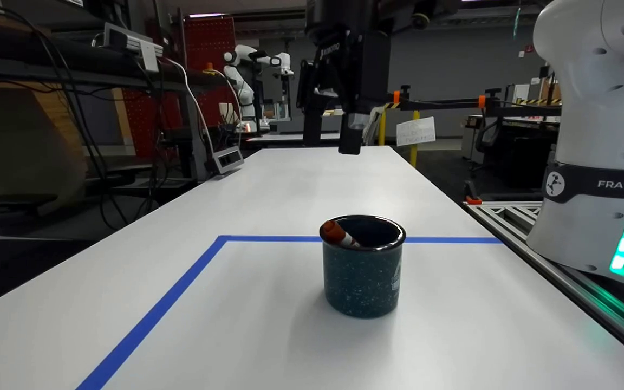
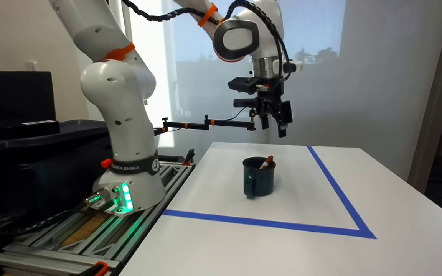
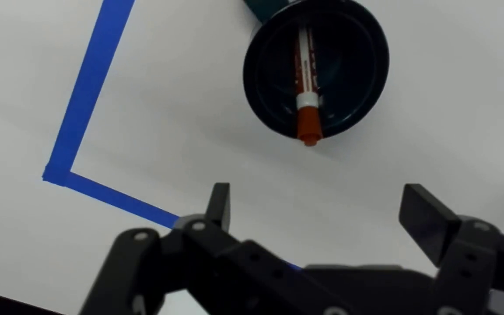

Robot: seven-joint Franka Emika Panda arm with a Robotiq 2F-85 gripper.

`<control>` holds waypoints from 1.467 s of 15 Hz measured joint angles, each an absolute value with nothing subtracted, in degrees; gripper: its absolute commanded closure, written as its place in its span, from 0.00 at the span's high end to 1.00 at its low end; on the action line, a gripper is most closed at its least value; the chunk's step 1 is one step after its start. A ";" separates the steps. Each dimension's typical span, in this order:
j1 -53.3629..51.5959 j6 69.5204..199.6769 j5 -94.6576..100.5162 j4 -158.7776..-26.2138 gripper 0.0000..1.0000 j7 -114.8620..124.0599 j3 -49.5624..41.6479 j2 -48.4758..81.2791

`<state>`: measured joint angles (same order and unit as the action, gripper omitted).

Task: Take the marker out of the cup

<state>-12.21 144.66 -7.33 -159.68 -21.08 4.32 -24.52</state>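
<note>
The dark teal cup [image 1: 363, 281] stands upright on the white table in both exterior views [image 2: 265, 183]. Its handle shows at the top of the wrist view, beside the cup's dark inside [image 3: 352, 65]. The marker [image 3: 308, 87] leans inside the cup, with its orange-red cap resting over the rim. The cap end also shows in both exterior views [image 1: 336, 233] [image 2: 267, 162]; the lower part is hidden in the cup there. My gripper [image 3: 315, 197] is open and empty, well above the table. It hangs higher than the cup and apart from it in both exterior views [image 1: 331, 145] [image 2: 273, 132].
Blue tape [image 1: 155, 314] marks an area of the white table [image 2: 301, 253] around the cup. The robot base [image 2: 136, 191] stands on a metal frame at the table's edge. A grey box [image 1: 228, 160] sits at the table's far edge in an exterior view.
</note>
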 measured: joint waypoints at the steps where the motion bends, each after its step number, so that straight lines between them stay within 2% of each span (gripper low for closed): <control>1: -12.29 144.61 -7.14 -159.40 1.00 -21.17 3.97 -24.33; 9: -12.59 145.18 -4.51 -158.99 1.00 -24.01 2.70 -18.09; 11: -12.97 146.25 -4.07 -158.96 0.90 -24.80 3.19 -16.21; 12: -13.14 146.86 -3.73 -158.93 0.75 -24.96 3.53 -15.45; 13: -13.29 147.41 -3.37 -158.90 0.75 -24.98 3.91 -14.80; 14: -13.41 147.81 -3.09 -158.85 0.69 -24.98 4.27 -14.30; 16: -13.57 148.74 -2.63 -158.80 0.66 -24.98 4.88 -13.41; 18: -13.57 149.49 -2.54 -158.78 0.66 -24.98 5.17 -12.52; 20: -13.56 150.12 -2.54 -158.77 0.69 -24.98 5.20 -11.60; 22: -13.53 151.21 -2.54 -158.76 0.58 -24.97 5.20 -10.59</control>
<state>-13.53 151.21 -2.54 -158.76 -24.97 5.20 -10.59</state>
